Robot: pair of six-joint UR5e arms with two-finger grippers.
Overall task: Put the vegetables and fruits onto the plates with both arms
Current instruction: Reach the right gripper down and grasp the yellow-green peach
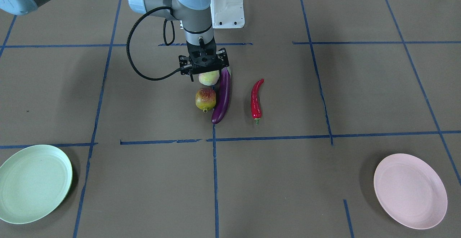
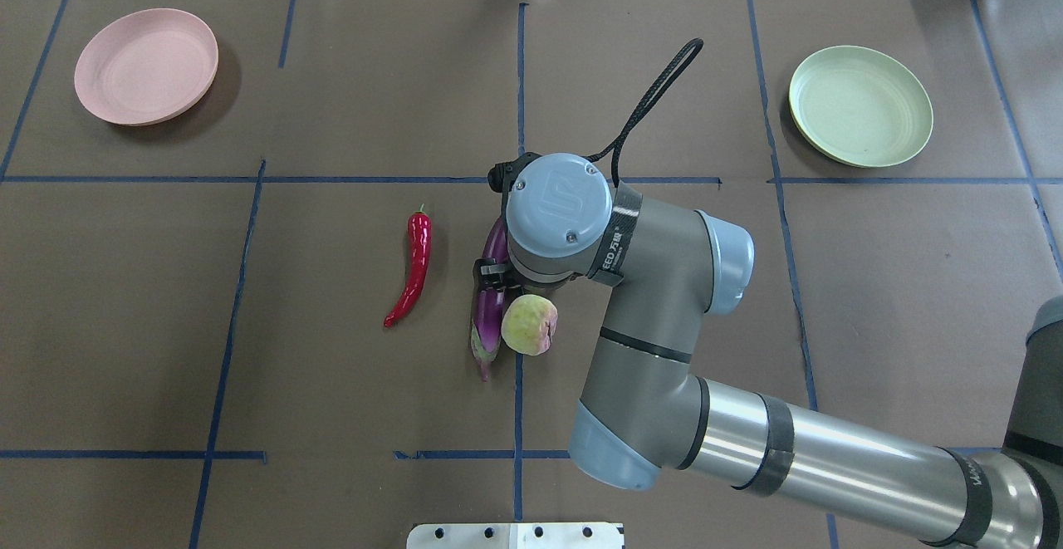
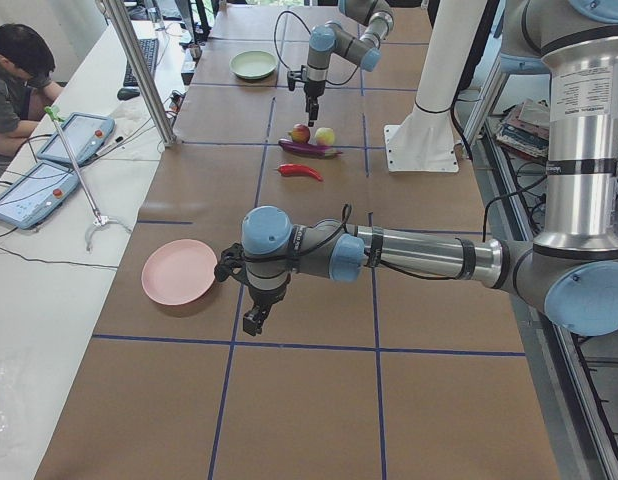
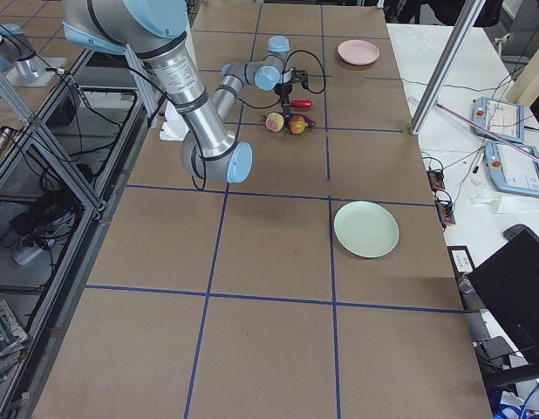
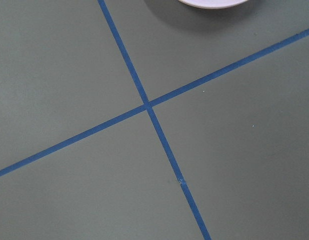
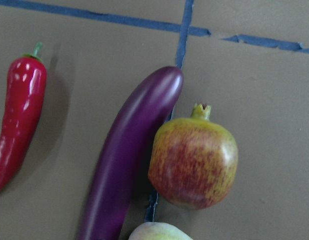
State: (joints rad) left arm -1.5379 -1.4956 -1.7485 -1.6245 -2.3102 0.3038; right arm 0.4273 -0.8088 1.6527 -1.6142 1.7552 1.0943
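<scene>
**Right arm over the fruit, all four pieces on the table**

In the front-facing view, nearest me, the mint green plate (image 1: pixel 34 184) sits in the lower left corner and the pink plate (image 1: pixel 410 191) in the lower right. I see nothing on either one.

Farther up, at mid-frame, the produce lies on the brown table (image 1: pixel 324 86). The red chili pepper (image 1: pixel 256 98) lies apart on the right. The eggplant (image 1: pixel 223 95) lies left of it, touching the yellow-green fruit with red blush (image 1: pixel 205 99). The peach (image 1: pixel 209 77) sits just behind that fruit, beside the eggplant's far end.

The right gripper (image 1: pixel 204 67) hangs over the two round fruits. Its fingers are spread.

In the left-end view, the left gripper (image 3: pixel 255 318) hangs above bare table just beside the pink plate. I cannot tell its state there.
</scene>
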